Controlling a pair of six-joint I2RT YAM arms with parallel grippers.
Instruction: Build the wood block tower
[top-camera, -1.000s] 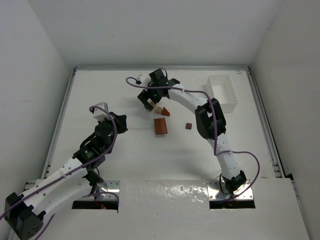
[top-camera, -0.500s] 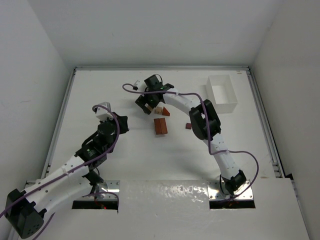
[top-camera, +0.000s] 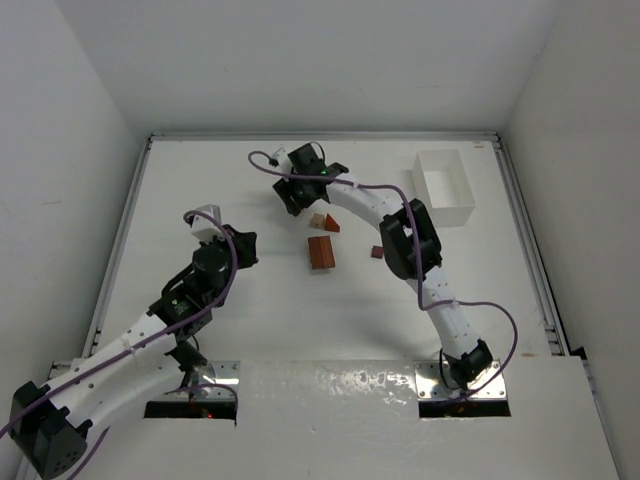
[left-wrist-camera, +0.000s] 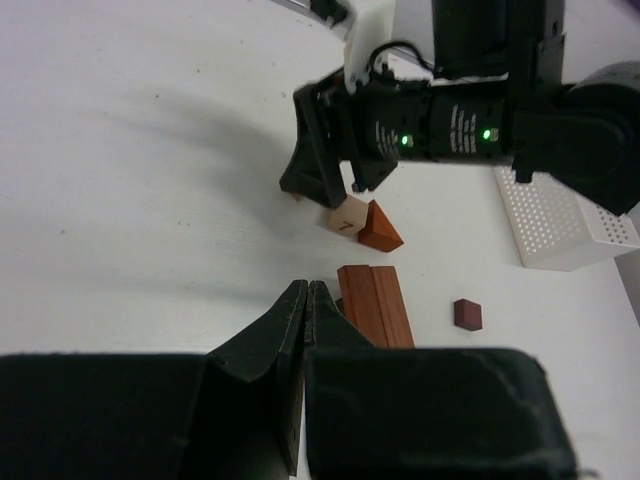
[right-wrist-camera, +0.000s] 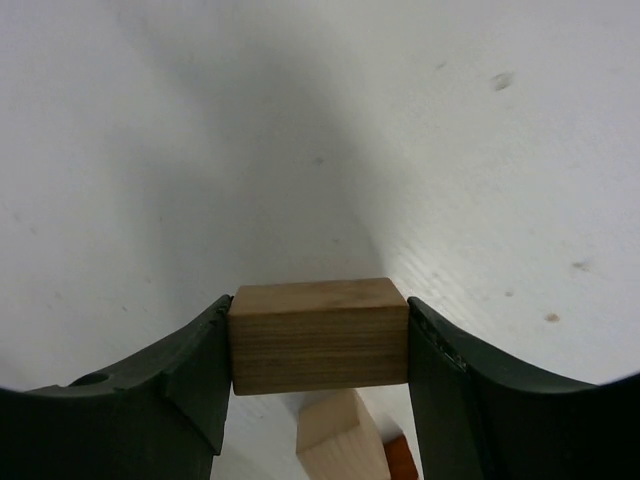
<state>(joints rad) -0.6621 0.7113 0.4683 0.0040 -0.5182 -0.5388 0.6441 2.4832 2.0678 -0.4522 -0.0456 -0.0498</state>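
A tan block is gripped at its two ends by the right hand, just beside the pale cube on the worktop; the left hand, closed on nothing, is found farther away.

Bare tabletop lies open at far left. At centre sit a pale cube, reddish wedge, paired reddish-brown bars and small dark cube. The right arm bends round their right and far sides, fingers clamping a tan block. A white perforated box stands far right.
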